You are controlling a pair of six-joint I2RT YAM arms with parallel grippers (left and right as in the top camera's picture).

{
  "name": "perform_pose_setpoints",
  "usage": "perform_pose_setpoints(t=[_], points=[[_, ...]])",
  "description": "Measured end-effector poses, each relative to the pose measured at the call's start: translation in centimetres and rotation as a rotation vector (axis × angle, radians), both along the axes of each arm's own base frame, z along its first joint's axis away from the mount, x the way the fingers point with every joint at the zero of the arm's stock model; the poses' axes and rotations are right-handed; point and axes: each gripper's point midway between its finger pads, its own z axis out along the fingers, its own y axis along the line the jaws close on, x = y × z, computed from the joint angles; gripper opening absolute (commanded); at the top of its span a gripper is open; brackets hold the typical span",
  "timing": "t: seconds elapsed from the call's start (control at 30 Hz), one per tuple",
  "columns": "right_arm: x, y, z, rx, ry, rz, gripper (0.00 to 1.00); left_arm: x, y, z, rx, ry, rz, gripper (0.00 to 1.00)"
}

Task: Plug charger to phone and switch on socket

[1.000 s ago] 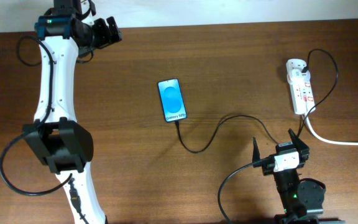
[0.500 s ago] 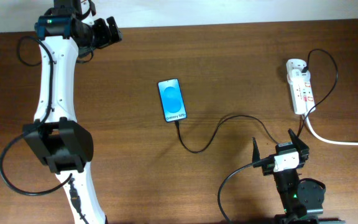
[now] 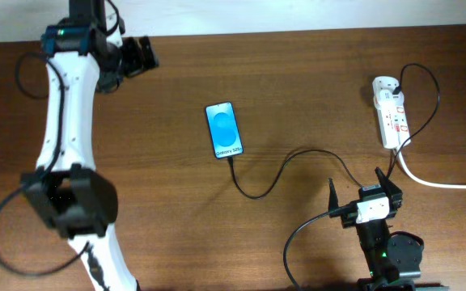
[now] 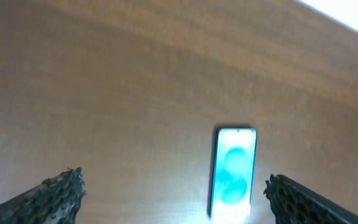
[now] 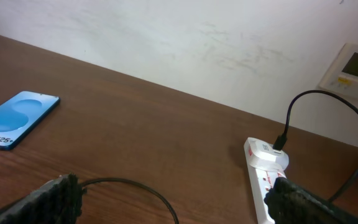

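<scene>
The phone lies flat and face up near the middle of the table, a shade toward 12 o'clock, its blue screen lit and its long side running 12 to 6. The charger meets the phone's 6 o'clock edge, dips in a loop, rises, and snakes off toward 3 o'clock; whether its tip is fully seated cannot be told from above. The socket lies toward 2 o'clock, well apart from the phone, with the charger's white plug in the outlet at its 12 o'clock end and a thick white cord leaving its 6 o'clock end toward 4 o'clock. The position of its switches is too small to read. The right gripper sits at 5 o'clock, near the socket's lower end, jaws spread wide and holding nothing; its wrist view shows the phone at 9 o'clock, the socket at 4 o'clock and the charger on the wood between its fingertips. The left gripper hangs at 11 o'clock, also wide open and empty, with the phone on the table between its fingertips.
</scene>
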Motion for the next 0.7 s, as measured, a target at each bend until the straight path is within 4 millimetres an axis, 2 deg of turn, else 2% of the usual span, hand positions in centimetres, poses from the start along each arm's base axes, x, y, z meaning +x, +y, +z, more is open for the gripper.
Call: perform_pose_setpoints(t=[0.17, 0.23, 0.3, 0.37, 0.5, 0.7], points=[[0.0, 0.1, 0.0, 0.001, -0.001, 0.003, 0.98, -4.7, 0.7, 2.2, 0.046, -0.156, 0.024, 0.99], [0.0, 0.1, 0.1, 0.001, -0.002, 0.004, 0.98, -6.6, 0.9, 2.1, 0.059, -0.219, 0.033, 0.99], [0.0, 0.1, 0.1, 0.001, -0.003, 0.004, 0.98, -9.5, 1.0, 0.9, 0.073, -0.271, 0.038, 0.99], [0.0, 0.1, 0.1, 0.0, -0.003, 0.005, 0.98, -10.7, 1.1, 0.6, 0.094, -0.404, 0.023, 0.99], [0.0, 0.1, 0.0, 0.0, -0.002, 0.005, 0.98, -14.8, 0.5, -0.1, 0.17, -0.681, -0.08, 0.99], [0.0, 0.1, 0.1, 0.0, -0.002, 0.008, 0.99, -20.2, -0.6, 0.5, 0.349, -1.073, -0.231, 0.99]])
